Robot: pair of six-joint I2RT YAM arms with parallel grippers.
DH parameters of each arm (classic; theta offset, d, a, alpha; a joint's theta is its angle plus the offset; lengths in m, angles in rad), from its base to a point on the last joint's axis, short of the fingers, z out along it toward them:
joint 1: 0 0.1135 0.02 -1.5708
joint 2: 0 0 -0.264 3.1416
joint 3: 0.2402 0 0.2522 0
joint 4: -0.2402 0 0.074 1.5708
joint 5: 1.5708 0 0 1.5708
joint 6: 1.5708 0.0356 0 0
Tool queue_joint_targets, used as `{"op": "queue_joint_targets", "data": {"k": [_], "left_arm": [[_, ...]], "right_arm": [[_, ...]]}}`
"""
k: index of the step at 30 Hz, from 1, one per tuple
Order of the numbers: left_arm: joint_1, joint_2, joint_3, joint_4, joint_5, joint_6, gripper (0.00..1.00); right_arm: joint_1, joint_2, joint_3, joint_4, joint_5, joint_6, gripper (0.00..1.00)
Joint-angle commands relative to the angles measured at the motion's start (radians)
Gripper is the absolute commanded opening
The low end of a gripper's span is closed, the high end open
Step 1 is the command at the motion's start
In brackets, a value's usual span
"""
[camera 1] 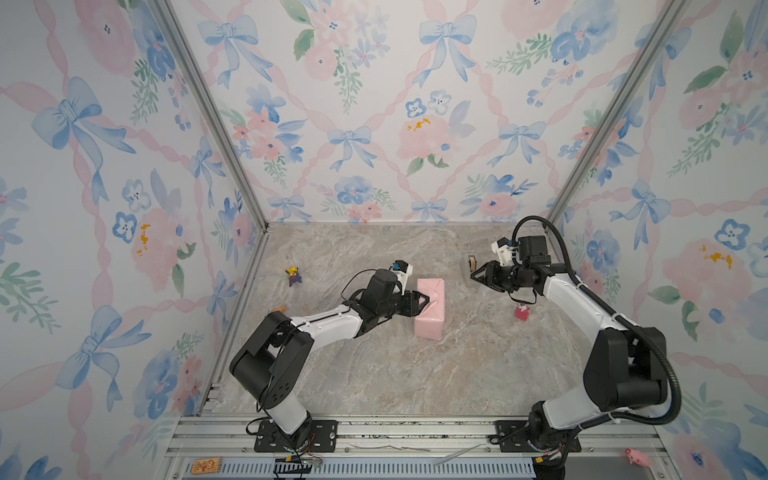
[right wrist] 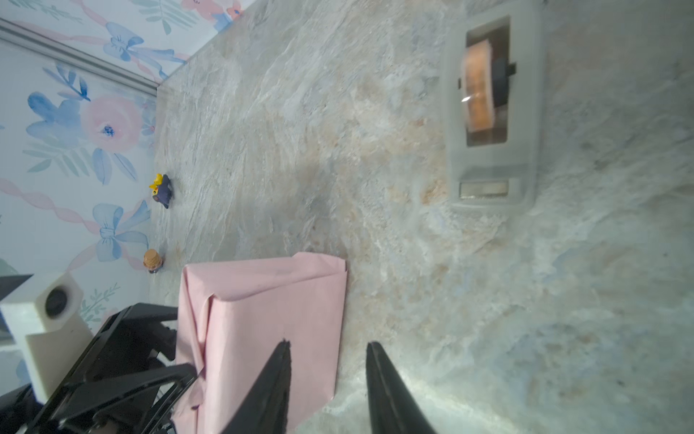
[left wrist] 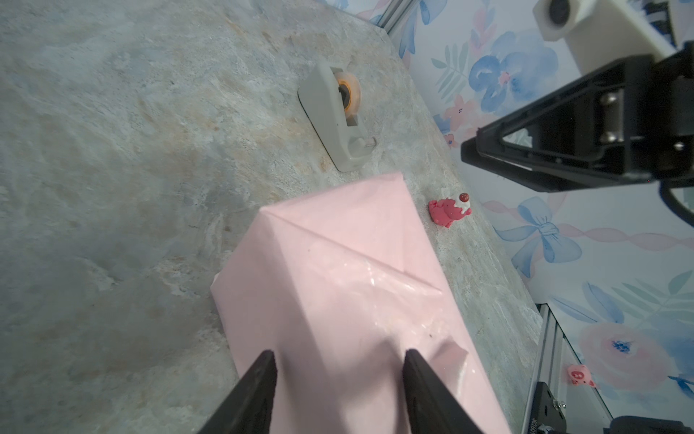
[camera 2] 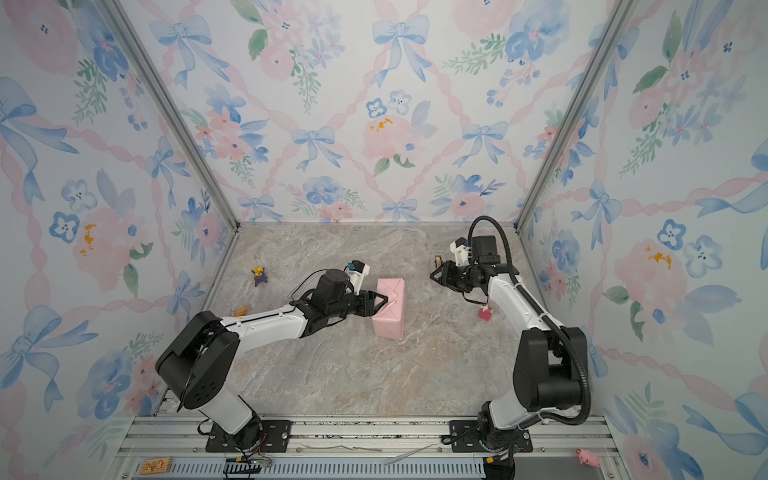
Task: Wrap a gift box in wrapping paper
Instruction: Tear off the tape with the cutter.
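Observation:
The wrapping paper [camera 1: 430, 309] [camera 2: 390, 309], pale pink side out, is folded into an oblong parcel standing mid-table. The gift box is hidden inside it. Diagonal creases cross the parcel's top [left wrist: 338, 282], and a small corner of paper sticks up near one finger. My left gripper [camera 1: 428, 298] [camera 2: 384, 300] [left wrist: 340, 353] rests at the parcel's left upper edge, open, its fingers spread over the pink top. My right gripper [camera 1: 473, 274] [camera 2: 433, 277] [right wrist: 326, 344] hangs open and empty to the parcel's right, beside the tape dispenser. The parcel's end fold [right wrist: 263, 312] shows there.
A grey tape dispenser [camera 1: 468, 262] [left wrist: 338, 112] [right wrist: 492, 112] stands at the back right. Small figures lie around: a red one [camera 1: 522, 311] [left wrist: 448, 212], a purple-yellow one [camera 1: 294, 275] [right wrist: 161, 189] and an orange one [camera 1: 278, 309] by the left wall. A pink pig [camera 1: 638, 457] sits on the front rail.

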Motion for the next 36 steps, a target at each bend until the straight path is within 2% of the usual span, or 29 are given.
{"op": "queue_joint_targets", "data": {"k": [1,6,12,23,36], "left_arm": [[0.005,0.046,-0.012,-0.121,-0.054,0.035,0.56],[0.004,0.041,-0.021,-0.125,-0.066,0.034,0.56],[0.005,0.045,-0.012,-0.126,-0.067,0.035,0.56],[0.004,0.051,0.012,-0.141,-0.082,0.037,0.57],[0.005,0.051,0.016,-0.143,-0.104,0.048,0.57]], "right_arm": [[-0.056,0.135,0.072,0.055,-0.117,-0.121,0.36],[-0.107,0.279,0.186,-0.002,-0.135,-0.219,0.35],[-0.145,0.377,0.220,0.000,-0.200,-0.271,0.36],[-0.171,0.498,0.301,0.044,-0.317,-0.265,0.36],[-0.177,0.604,0.411,-0.035,-0.348,-0.298,0.33]]}}
